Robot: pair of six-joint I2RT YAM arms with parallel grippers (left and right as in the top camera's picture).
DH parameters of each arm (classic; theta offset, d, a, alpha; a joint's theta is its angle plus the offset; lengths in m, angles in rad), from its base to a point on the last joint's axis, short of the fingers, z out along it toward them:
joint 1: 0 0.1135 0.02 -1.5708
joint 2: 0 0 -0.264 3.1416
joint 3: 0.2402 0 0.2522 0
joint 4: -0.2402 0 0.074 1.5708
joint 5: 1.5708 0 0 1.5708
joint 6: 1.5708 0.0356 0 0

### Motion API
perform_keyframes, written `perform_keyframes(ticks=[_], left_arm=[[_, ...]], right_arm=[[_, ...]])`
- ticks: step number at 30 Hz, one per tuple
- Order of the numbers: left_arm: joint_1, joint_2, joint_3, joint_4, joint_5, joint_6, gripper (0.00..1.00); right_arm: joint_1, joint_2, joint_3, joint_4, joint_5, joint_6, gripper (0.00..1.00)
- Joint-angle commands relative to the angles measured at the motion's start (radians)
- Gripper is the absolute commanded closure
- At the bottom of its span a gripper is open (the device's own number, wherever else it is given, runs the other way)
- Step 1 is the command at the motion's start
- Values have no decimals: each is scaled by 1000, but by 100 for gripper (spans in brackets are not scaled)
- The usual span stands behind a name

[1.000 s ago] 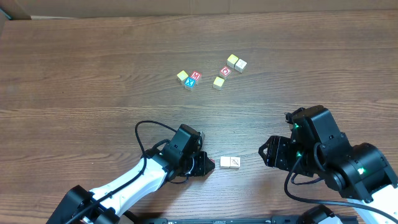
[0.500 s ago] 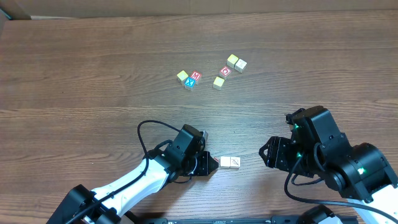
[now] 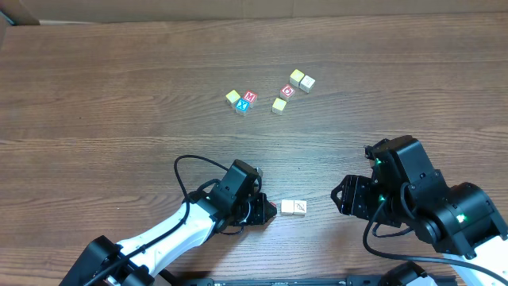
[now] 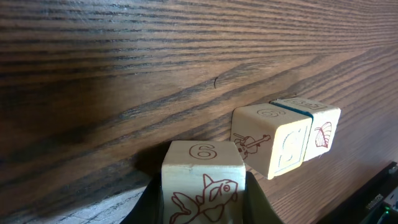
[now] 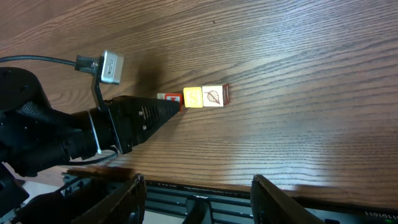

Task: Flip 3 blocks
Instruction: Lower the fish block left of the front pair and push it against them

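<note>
My left gripper (image 3: 266, 211) is shut on a pale block (image 4: 203, 180) that shows a red fish drawing and a "6" on top. It rests low on the table, close to the left of two more blocks standing side by side. One of these has a violin drawing (image 4: 270, 146) and the other a leaf (image 4: 320, 127). In the overhead view the pair (image 3: 294, 207) lies near the table's front edge. The right wrist view shows a yellow face (image 5: 192, 97) beside the leaf block (image 5: 214, 95). My right gripper (image 5: 198, 186) hangs open and empty, right of the pair.
A loose group of other blocks lies at the back centre: the M/X letter blocks (image 3: 247, 101), the red O block (image 3: 288, 90) and several yellowish cubes (image 3: 279, 105). The table's front edge (image 5: 205, 184) runs just below the right gripper.
The left arm has crept slightly right toward the pair, still holding its block. The right arm has not moved.
</note>
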Motion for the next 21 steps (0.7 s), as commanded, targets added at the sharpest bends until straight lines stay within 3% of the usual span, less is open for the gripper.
perform_keyframes(ticks=[1,21], left_arm=[[-5,12,-3,-3,-15,-16,96],[-5,50,-3,24,-30,-28,94]], right_arm=[[-6,-8,28,2,6,-7,44],[-6,-8,28,1,-2,-7,44]])
